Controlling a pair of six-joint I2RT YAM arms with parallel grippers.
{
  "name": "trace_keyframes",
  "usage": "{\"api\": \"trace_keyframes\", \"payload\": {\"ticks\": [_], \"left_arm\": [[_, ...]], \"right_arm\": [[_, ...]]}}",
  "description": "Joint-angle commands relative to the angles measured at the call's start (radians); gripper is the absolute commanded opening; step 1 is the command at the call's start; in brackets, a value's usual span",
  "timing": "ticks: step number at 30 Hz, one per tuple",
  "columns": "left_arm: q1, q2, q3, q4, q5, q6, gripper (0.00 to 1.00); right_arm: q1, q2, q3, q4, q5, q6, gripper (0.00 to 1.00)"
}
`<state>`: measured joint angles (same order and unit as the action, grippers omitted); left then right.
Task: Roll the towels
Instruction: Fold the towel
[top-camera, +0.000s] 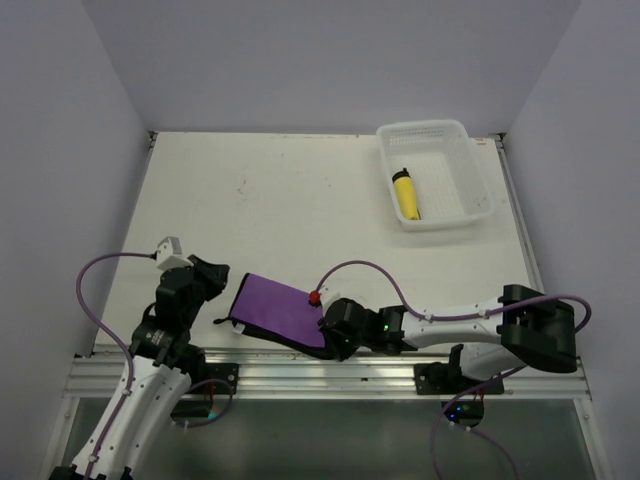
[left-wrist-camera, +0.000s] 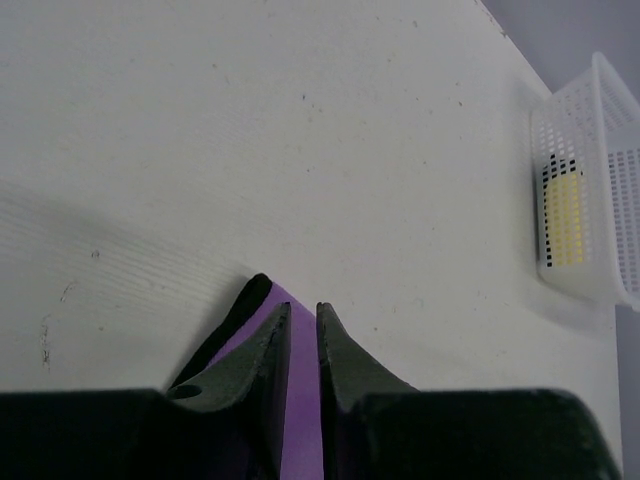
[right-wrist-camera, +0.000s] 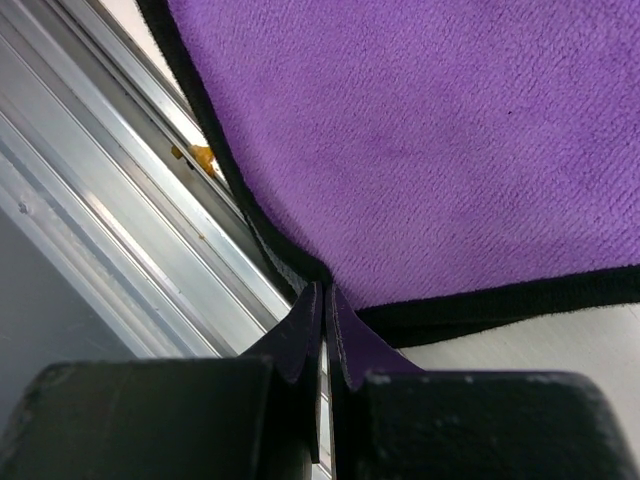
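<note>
White table (top-camera: 300, 200) before you carries the purple towel (top-camera: 278, 310); your left gripper (left-wrist-camera: 303, 325) hangs empty beside it, your right gripper (right-wrist-camera: 326, 308) clamps its near black-edged corner.

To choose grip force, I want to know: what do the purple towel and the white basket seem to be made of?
The purple towel looks like soft microfibre cloth: fine fuzzy matte pile, black edging. The basket looks like thin white plastic: smooth walls with regular rows of small holes.
</note>
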<state>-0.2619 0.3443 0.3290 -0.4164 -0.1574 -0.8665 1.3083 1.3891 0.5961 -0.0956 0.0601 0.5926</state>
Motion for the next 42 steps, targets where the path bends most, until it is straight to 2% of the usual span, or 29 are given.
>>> {"api": "trace_keyframes", "payload": {"ticks": [1, 4, 7, 10, 11, 18, 19, 21, 22, 23, 26, 28, 31, 32, 33, 42], "left_arm": [[0.004, 0.012, 0.033, 0.005, -0.007, -0.016, 0.2], [0.003, 0.028, 0.031, 0.022, 0.001, -0.009, 0.2], [0.004, 0.054, 0.024, 0.042, 0.013, -0.006, 0.2], [0.004, 0.084, 0.016, 0.071, 0.025, -0.005, 0.2], [0.004, 0.088, 0.015, 0.086, 0.03, -0.003, 0.2], [0.004, 0.157, -0.014, 0.171, 0.078, 0.017, 0.2], [0.004, 0.174, -0.019, 0.182, 0.094, 0.02, 0.17], [0.004, 0.191, -0.037, 0.221, 0.113, 0.023, 0.13], [0.004, 0.205, -0.047, 0.253, 0.136, 0.023, 0.06], [0.004, 0.211, -0.056, 0.269, 0.147, 0.021, 0.01], [0.001, 0.237, -0.093, 0.336, 0.199, 0.024, 0.0], [-0.002, 0.249, -0.108, 0.356, 0.205, 0.034, 0.0], [-0.017, 0.269, -0.117, 0.383, 0.194, 0.049, 0.0], [-0.026, 0.277, -0.12, 0.398, 0.191, 0.052, 0.0], [-0.034, 0.286, -0.126, 0.399, 0.19, 0.053, 0.0], [-0.091, 0.409, -0.159, 0.528, 0.162, 0.052, 0.0]], "right_arm": [[0.005, 0.01, 0.001, 0.005, 0.004, 0.013, 0.0], [0.005, -0.002, 0.008, -0.01, 0.004, 0.01, 0.04], [0.005, -0.041, 0.022, -0.044, 0.02, 0.004, 0.2], [0.003, -0.088, 0.039, -0.087, 0.037, -0.002, 0.27], [0.005, -0.099, 0.041, -0.095, 0.037, -0.005, 0.33], [0.003, -0.24, 0.044, -0.167, 0.072, 0.006, 0.41], [0.005, -0.274, 0.042, -0.185, 0.086, 0.007, 0.41], [0.005, -0.297, 0.041, -0.199, 0.116, 0.019, 0.35], [0.005, -0.302, 0.038, -0.207, 0.151, 0.024, 0.21], [0.005, -0.303, 0.034, -0.207, 0.174, 0.033, 0.12], [0.003, -0.28, 0.031, -0.222, 0.282, 0.078, 0.0], [0.003, -0.243, 0.039, -0.236, 0.323, 0.111, 0.01], [-0.001, -0.203, 0.045, -0.234, 0.382, 0.148, 0.08], [-0.006, -0.196, 0.047, -0.23, 0.392, 0.151, 0.15], [-0.017, -0.177, 0.047, -0.222, 0.395, 0.16, 0.18], [-0.093, -0.111, 0.073, -0.18, 0.382, 0.168, 0.18]]}}
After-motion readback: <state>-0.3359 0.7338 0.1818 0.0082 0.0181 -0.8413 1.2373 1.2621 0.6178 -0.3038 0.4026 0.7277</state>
